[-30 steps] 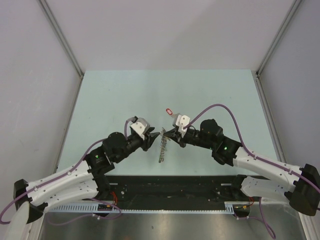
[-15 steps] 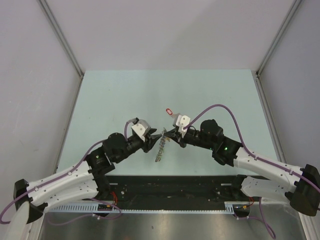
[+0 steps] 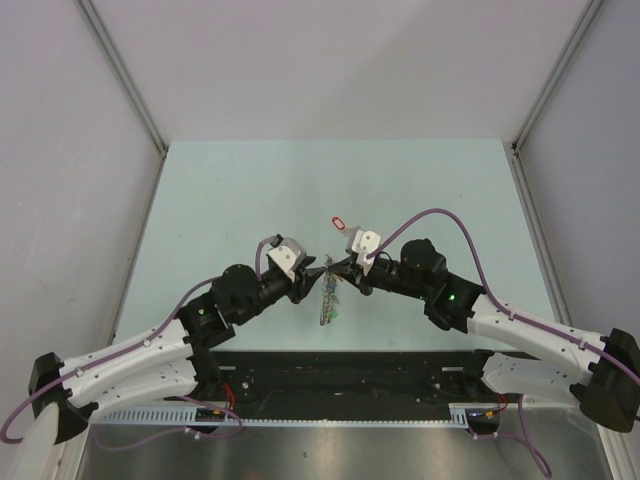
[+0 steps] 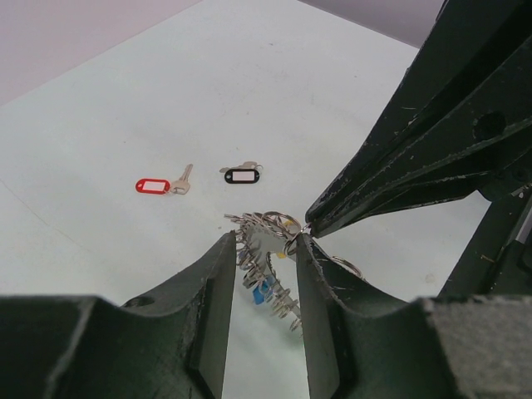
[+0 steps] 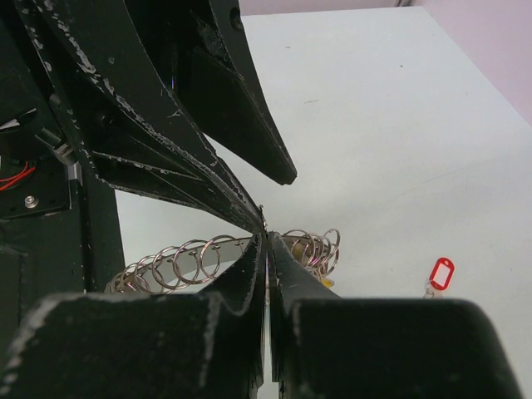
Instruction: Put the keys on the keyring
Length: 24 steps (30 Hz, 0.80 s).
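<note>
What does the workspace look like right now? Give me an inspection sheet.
Surface: pale green table, matte, no spills seen.
Job's things: keyring held where both arms meet, strung with small loops and a blue tag; red-tagged key and black-tagged key lie loose on the table.
Clutter: nothing seen.
Grippers: right gripper shut on the keyring; left gripper, fingers parted either side of it, grip unclear.
Cables: purple cables along both arms, clear of the keys.
Surroundings: plain grey walls.

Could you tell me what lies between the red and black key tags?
The red plastic tag has its small silver key there, then bare pale table; left wrist view.
</note>
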Each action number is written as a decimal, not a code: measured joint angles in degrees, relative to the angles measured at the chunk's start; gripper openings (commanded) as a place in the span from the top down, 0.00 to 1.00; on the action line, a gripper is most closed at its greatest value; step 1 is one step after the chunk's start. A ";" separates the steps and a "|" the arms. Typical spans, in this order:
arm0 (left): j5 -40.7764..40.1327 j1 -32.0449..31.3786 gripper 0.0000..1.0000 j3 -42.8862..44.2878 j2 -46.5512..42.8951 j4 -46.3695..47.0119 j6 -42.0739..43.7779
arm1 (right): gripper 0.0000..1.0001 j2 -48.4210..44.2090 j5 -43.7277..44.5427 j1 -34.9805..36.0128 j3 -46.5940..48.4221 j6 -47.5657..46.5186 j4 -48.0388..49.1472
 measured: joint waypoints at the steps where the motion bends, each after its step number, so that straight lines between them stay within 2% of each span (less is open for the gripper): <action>1: 0.00 0.00 0.61 -0.04 0.02 0.11 0.00 | 1.00 0.00 0.00 0.02 0.00 0.00 0.00; 4: -0.22 0.00 0.63 -0.61 0.04 1.29 0.00 | 1.00 0.00 0.00 0.02 0.00 0.00 0.04; 11: -0.87 -0.11 0.76 -1.95 0.90 4.33 0.00 | 1.00 0.00 0.02 0.00 0.00 0.02 0.17; 24: -1.27 -0.26 0.78 -8.31 0.20 16.31 -0.04 | 1.00 0.00 -0.02 0.00 0.00 0.20 0.26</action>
